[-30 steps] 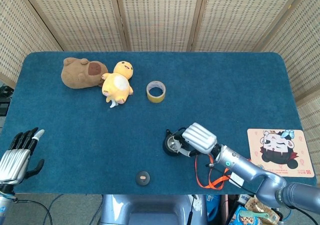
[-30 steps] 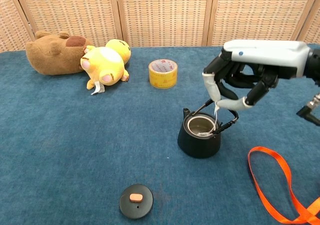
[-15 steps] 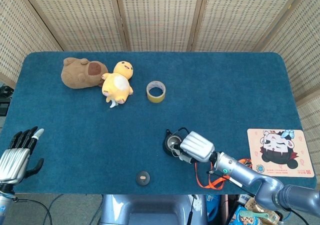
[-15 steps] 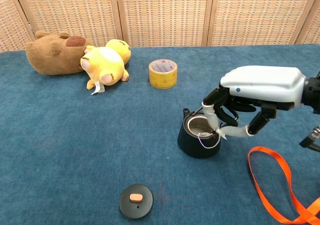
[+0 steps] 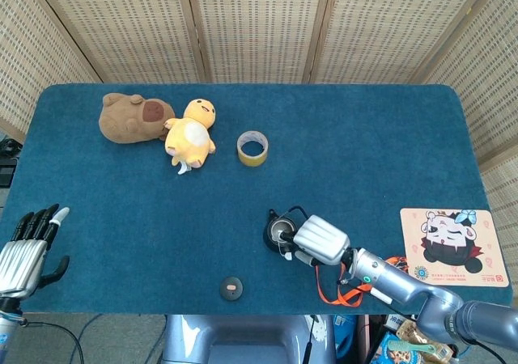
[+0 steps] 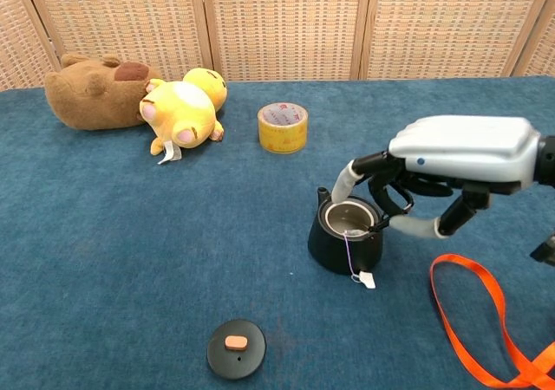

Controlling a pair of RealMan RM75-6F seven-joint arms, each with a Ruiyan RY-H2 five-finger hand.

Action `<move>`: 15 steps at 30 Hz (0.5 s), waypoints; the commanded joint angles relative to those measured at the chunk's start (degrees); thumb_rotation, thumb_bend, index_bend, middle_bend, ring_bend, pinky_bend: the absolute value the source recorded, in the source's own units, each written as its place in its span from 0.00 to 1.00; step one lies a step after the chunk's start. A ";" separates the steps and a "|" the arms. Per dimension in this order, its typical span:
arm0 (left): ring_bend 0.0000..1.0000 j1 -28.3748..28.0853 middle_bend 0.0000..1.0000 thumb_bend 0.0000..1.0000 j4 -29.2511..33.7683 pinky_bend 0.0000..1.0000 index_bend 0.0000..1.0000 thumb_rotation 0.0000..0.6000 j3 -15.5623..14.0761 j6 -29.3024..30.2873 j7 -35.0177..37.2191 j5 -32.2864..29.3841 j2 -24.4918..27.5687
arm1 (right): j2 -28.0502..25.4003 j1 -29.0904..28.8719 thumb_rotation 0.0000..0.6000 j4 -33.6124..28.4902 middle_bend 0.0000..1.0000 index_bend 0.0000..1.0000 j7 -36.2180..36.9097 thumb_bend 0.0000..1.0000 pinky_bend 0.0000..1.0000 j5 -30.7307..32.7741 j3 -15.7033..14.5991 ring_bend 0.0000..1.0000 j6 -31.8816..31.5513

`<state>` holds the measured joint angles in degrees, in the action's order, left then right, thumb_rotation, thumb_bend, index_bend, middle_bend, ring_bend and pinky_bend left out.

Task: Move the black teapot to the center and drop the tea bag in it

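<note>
The black teapot (image 6: 343,244) stands lidless on the blue cloth, a little right of the middle near the front; the head view shows the teapot (image 5: 278,232) from above. A thin string runs out of its opening over the rim, and the white tag (image 6: 368,279) lies on the cloth against the pot's front. The tea bag itself is down in the pot and barely visible. My right hand (image 6: 438,169) hovers just right of the pot with fingers apart and empty, thumb close to the rim. My left hand (image 5: 28,249) stays open at the front left corner.
The teapot's lid (image 6: 236,347) lies near the front edge. An orange strap (image 6: 482,319) loops at the front right. A yellow tape roll (image 6: 283,126), a yellow plush (image 6: 180,111) and a brown plush (image 6: 94,92) sit at the back. A cartoon mat (image 5: 453,247) lies far right.
My right hand came down over the pot with the tea bag, then let go of the string. The tag has dropped to the cloth, and the hand has drawn slightly right.
</note>
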<state>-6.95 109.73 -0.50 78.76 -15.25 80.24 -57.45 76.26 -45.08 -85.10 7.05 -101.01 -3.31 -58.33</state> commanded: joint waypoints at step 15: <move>0.00 1.86 0.00 0.43 -1.92 0.00 0.00 1.00 0.89 3.67 -1.07 -1.54 -2.52 | -6.23 10.18 1.00 -6.98 0.38 0.27 -7.14 0.56 0.69 12.83 4.66 0.51 -9.98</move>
<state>-5.24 107.98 0.41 82.35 -16.23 78.88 -59.80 71.10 -37.16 -90.97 0.88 -90.88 0.33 -66.24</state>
